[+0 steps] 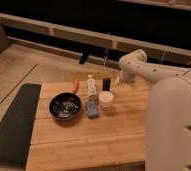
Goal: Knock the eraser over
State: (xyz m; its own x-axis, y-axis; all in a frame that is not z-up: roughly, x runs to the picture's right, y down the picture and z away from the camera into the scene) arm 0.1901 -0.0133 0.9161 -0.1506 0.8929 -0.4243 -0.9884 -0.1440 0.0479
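Observation:
The eraser [106,84] is a small black block standing upright at the back of the wooden table [89,140], just behind the little white cup [105,100] and right of the small clear bottle [91,86]. My gripper [118,79] hangs at the end of the white arm [139,67], just right of the eraser and close to it; I cannot tell whether it touches it. The light-blue flat pad [92,108] lies in front of the bottle.
A black bowl [65,106] sits left of the pad. A small orange object [75,86] lies at the back left of the bottle. A dark mat [11,125] borders the table's left side. My white arm link [174,125] fills the right foreground.

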